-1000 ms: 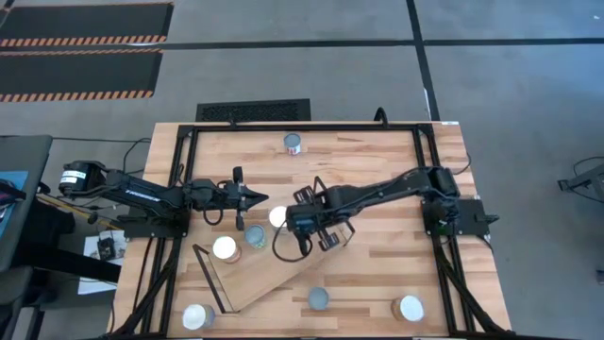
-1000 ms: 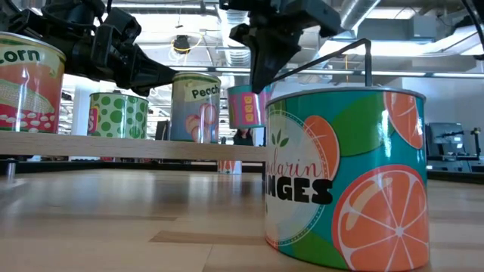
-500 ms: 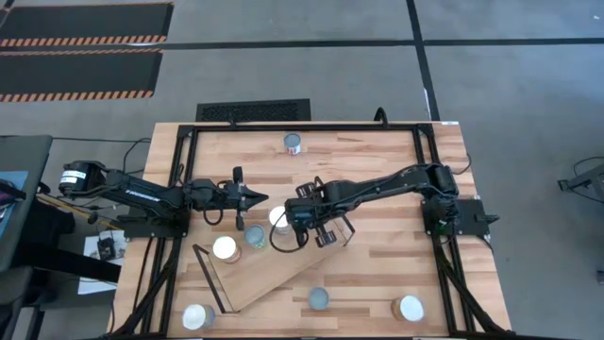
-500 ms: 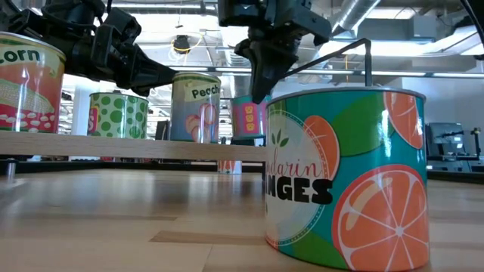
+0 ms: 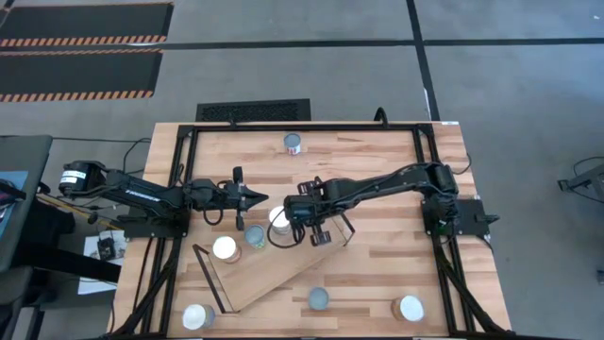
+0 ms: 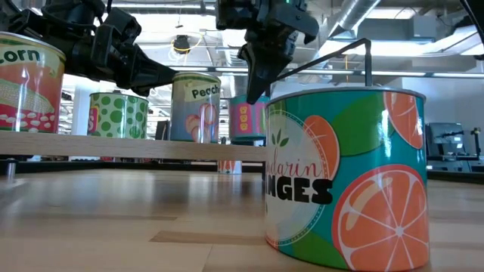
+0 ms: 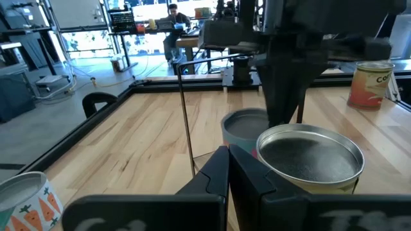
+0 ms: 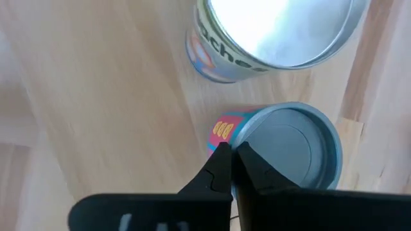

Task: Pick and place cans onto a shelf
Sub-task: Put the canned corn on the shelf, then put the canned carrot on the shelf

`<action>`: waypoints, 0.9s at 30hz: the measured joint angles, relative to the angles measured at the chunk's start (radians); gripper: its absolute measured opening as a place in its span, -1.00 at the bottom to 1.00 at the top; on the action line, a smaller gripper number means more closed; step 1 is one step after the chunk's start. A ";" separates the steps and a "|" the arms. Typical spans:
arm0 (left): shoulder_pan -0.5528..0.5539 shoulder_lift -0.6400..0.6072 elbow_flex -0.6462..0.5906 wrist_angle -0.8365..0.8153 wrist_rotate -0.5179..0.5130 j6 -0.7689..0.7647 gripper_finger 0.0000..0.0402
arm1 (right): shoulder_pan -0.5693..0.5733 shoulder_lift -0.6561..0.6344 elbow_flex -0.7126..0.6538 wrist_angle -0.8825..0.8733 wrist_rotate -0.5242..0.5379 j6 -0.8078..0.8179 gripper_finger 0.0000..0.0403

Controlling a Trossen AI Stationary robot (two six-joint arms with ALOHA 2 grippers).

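Here right pincer [image 8: 231, 156] closed over pink can [image 8: 282, 144] rim.

We read few labels, mostly cut off. In the low view the big orange-slice can [image 6: 344, 177] in front shows "...darin" above "...NGES", first letters hidden by its curve. The can at the left edge [image 6: 29, 83], on the shelf [image 6: 128, 146], reads "...orn", with corn kernels pictured. The peach can [image 6: 194, 107] on the shelf reads "Peach", end cut by the curve. The right wrist view shows the silver-topped can [image 8: 270, 35] with "...oche..." or similar on its side, too blurred for us to confirm. In the left wrist view the far orange can [image 7: 372, 83] shows "Co...". The green dotted can [image 6: 118, 115] and pink can [image 6: 252, 119] carry nothing we can read.
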 joint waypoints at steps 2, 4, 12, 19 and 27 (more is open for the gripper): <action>0.000 0.000 0.000 0.000 0.000 0.000 -1.00 | -0.001 0.001 -0.017 0.009 -0.001 0.001 -0.92; 0.000 0.000 0.000 0.000 0.000 0.000 -1.00 | -0.001 0.001 -0.024 0.011 0.000 0.002 -0.87; 0.000 0.000 0.000 0.000 0.000 -0.001 -1.00 | 0.000 0.001 -0.030 0.042 0.000 0.009 -0.66; 0.000 0.000 0.000 0.000 0.000 -0.002 -1.00 | -0.001 0.001 -0.030 0.032 0.000 0.019 -0.57; 0.000 0.000 0.000 0.000 0.000 -0.002 -1.00 | -0.013 0.001 -0.030 0.029 0.000 0.036 -0.57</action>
